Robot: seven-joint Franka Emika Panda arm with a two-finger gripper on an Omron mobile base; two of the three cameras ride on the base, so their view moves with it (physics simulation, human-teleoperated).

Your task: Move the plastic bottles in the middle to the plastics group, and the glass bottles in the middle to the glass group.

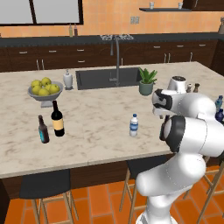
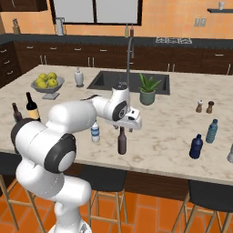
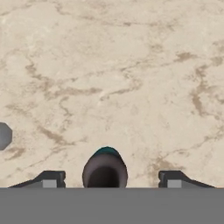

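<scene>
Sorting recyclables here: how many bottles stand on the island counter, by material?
Plastic: 3: clear blue-capped bottle, dark navy bottle, slim teal-blue bottle
Glass: 3: slender brown long-necked bottle, black tan-labelled wine bottle, small brown teal-labelled bottle
Total: 6

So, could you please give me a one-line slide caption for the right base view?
Gripper poised over the neck of the dark brown bottle on the marble counter.

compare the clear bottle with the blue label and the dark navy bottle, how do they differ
The clear bottle is see-through with a blue cap and blue label; the navy bottle is solid dark blue, no label visible. The clear bottle stands mid-counter near the arm and the brown bottle; the navy bottle stands far right beside the teal bottle. Both are upright and similar in size.
</scene>
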